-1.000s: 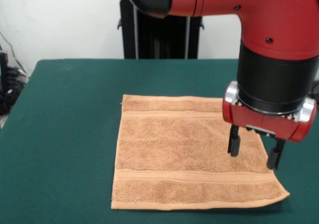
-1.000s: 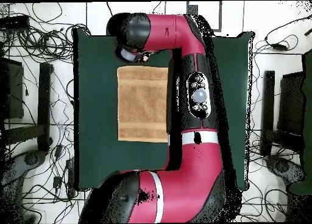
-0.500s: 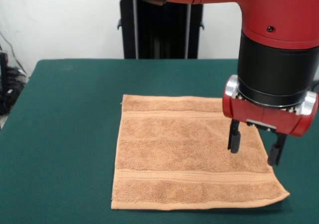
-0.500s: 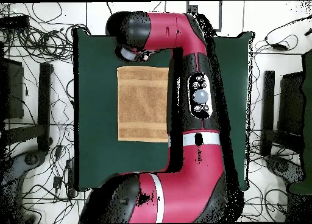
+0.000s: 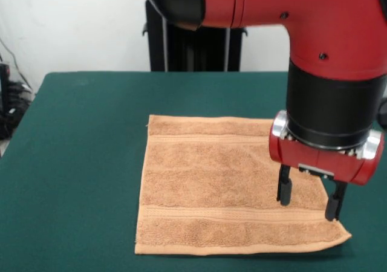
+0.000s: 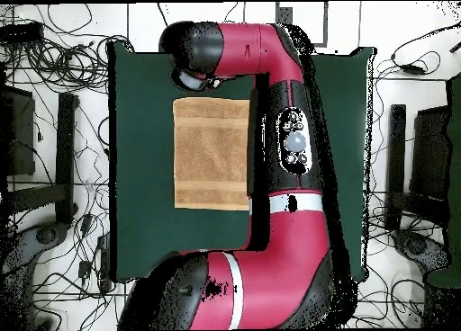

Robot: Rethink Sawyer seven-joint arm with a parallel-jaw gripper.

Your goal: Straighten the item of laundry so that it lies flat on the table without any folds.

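Note:
The item of laundry (image 5: 224, 187), an orange-tan terry towel with two woven bands, lies spread out on the green table (image 5: 84, 133). Its near right corner juts out a little to the right. My gripper (image 5: 308, 198) hangs well above the table near that corner, open, with nothing between its black fingers (image 5: 283, 190). In the overhead view the towel (image 6: 212, 152) is a neat rectangle on the table (image 6: 140, 165). There the red and black wrist (image 6: 194, 53) sits at the towel's top left corner and hides the fingers.
The black pedestal column (image 5: 193, 42) stands behind the table's far edge. In the overhead view the red arm (image 6: 288, 147) lies along the towel's right side. Cables (image 6: 63, 58) cover the floor around the table.
The gripper has barely moved. It stays open. The towel has not moved.

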